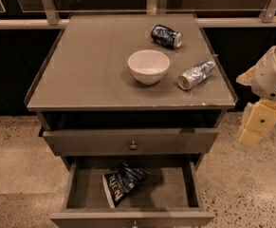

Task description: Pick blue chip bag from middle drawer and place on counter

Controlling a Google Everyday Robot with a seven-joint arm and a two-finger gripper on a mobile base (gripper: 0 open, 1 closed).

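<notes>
The blue chip bag [123,186] lay in the open middle drawer [175,193], long axis slanting front-left to back-right, below and left of my gripper [257,125], which hung beside the counter's [80,70] right edge, its jaws open.

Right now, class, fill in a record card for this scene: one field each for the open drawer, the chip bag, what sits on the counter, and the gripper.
middle drawer: pulled open, directly below the knobbed drawer
blue chip bag: lying inside the middle drawer, left of centre
counter: holds a white bowl, a dark-blue can and a silver-blue can; both cans lie on their sides
gripper: off the cabinet's right side, touching nothing
task status: bag not yet picked
</notes>
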